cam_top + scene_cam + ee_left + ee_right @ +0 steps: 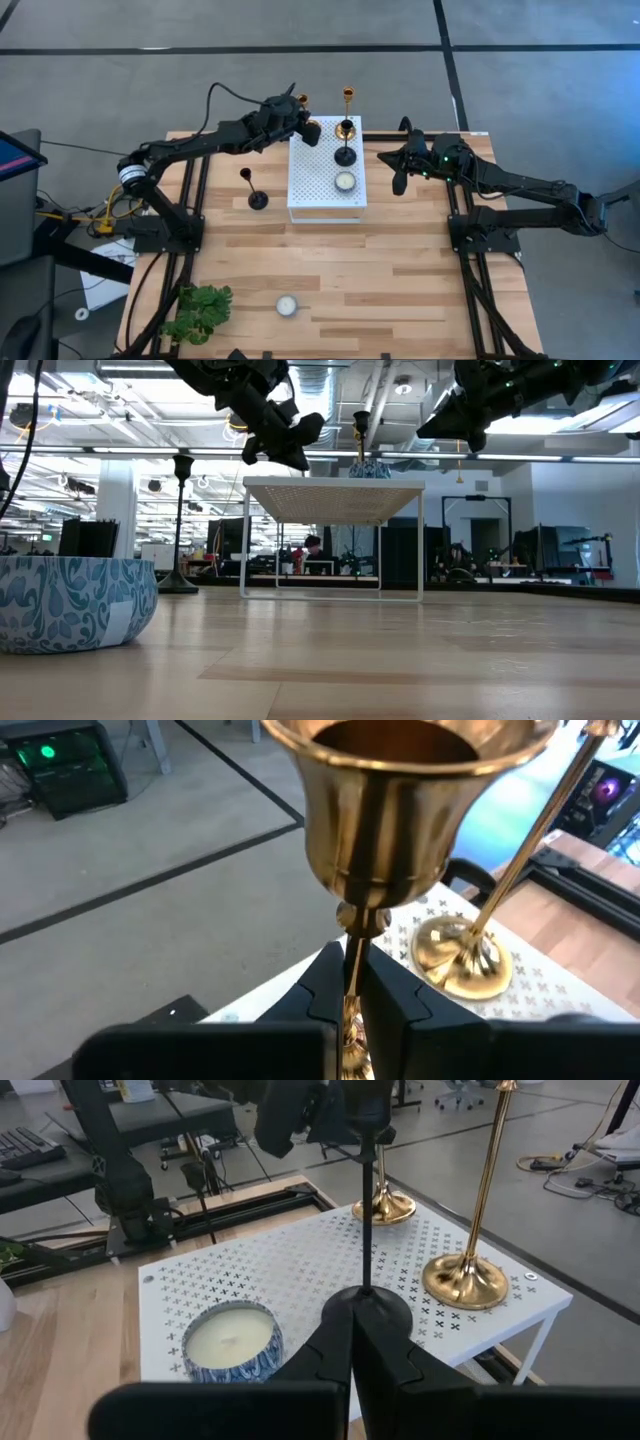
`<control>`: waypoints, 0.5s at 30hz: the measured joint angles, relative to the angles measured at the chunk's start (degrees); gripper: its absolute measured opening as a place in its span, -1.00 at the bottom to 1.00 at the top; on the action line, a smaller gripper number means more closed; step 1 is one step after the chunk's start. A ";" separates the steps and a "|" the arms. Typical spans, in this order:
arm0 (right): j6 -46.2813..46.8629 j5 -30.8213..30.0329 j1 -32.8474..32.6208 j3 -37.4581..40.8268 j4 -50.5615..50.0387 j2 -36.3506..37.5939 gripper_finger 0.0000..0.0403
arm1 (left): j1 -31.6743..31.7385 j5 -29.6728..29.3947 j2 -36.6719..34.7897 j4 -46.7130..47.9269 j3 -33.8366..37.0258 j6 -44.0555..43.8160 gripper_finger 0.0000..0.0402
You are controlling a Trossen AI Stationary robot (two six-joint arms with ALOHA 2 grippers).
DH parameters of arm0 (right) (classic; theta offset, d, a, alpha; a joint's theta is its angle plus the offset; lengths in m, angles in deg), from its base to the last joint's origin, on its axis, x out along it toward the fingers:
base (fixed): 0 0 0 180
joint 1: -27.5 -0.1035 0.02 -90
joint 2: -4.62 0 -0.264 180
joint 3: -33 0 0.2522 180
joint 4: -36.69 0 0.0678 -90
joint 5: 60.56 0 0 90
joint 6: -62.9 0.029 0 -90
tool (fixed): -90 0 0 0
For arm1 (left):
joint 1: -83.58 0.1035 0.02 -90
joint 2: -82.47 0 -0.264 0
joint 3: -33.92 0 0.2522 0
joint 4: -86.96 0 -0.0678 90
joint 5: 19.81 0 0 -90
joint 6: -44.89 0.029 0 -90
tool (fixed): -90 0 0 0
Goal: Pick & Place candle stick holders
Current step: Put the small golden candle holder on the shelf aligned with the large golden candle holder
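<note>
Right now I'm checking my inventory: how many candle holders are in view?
4. A gold holder is in the left pincer; a second gold one and a black one stand on the white shelf; another black one stands on the table.

A robotics lab in an open-plan office: beyond the wooden table (400,270) lie grey concrete floor, rows of ceiling lights (90,420), desks with monitors (320,567) (one person seated there), and a computer tower (65,765) glowing green
</note>
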 joint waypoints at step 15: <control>-0.02 0.00 0.00 0.02 0.03 0.00 -1.00 | 0.00 0.96 3.49 -2.49 -0.07 -1.73 -0.91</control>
